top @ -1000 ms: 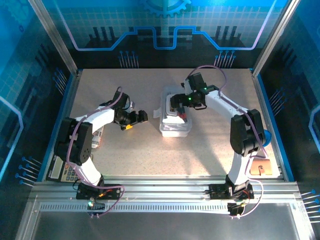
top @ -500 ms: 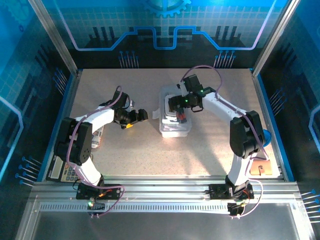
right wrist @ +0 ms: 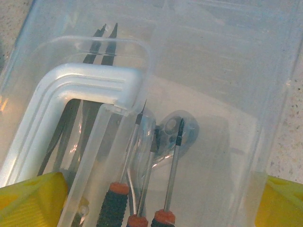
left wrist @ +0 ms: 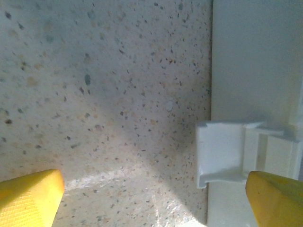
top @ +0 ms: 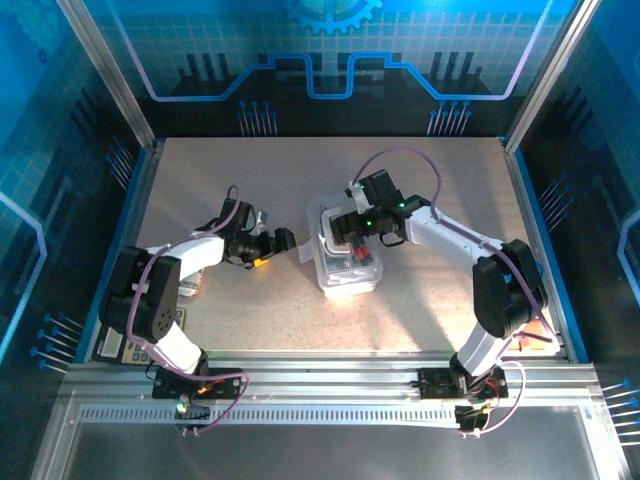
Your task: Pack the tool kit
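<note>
Clear case (top: pixel 350 272) mid-table, beneath spread right gripper (top: pixel 347 228), left gripper (top: pixel 284 241) just beside.

Rt wrist view: case (right wrist: pixel 222 71) runs off all edges; contents hazy thru clear plastic. Screwdrivers (right wrist: pixel 170 156): shafts show, handles cut at 6 o'clock edge. Dark slim tools (right wrist: pixel 102 42) at 11 o'clock: part behind white lid handle (right wrist: pixel 85 80), type unclear. Right gripper (right wrist: pixel 151 203): yellow fingertips (right wrist: pixel 28 198) cropped at 7 and 5 o'clock corners. Left wrist view: left gripper (left wrist: pixel 151 196) fingertips (left wrist: pixel 28 196) cropped likewise; white latch (left wrist: pixel 222 151) and case run off 3 o'clock edge. Top view: calculator (top: pixel 118 345) at 8 o'clock part-covered by left arm (top: pixel 160 300); item under its forearm (top: pixel 192 285) too small to ID; case interior masked by right gripper.
</note>
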{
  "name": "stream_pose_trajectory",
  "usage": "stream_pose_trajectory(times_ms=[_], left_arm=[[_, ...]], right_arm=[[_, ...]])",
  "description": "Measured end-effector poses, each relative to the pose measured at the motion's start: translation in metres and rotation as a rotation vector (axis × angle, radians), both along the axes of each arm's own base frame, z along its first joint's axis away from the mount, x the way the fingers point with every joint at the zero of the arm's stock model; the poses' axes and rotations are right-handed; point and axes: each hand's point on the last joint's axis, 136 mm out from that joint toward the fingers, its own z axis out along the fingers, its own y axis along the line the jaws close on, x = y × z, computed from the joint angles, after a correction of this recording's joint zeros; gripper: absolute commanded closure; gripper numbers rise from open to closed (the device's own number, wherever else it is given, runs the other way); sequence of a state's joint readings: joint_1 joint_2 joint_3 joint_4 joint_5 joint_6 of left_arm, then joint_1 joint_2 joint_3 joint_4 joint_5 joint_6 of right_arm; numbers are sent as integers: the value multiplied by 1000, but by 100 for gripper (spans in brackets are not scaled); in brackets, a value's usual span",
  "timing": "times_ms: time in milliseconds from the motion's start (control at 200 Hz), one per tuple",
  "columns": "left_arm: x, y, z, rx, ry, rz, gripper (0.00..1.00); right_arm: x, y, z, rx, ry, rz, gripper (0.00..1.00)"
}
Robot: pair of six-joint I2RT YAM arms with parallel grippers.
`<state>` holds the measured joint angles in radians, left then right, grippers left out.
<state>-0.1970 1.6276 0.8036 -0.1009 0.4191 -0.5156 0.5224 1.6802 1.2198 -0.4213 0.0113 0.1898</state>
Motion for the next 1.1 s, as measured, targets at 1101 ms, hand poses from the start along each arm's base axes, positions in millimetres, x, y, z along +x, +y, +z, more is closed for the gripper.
stream_pose_trajectory(times_ms=[1101], left_arm=[[6,-60,18,-409,-89,39,1]], right_arm=[[-3,-1,2,-15,17,8,4]])
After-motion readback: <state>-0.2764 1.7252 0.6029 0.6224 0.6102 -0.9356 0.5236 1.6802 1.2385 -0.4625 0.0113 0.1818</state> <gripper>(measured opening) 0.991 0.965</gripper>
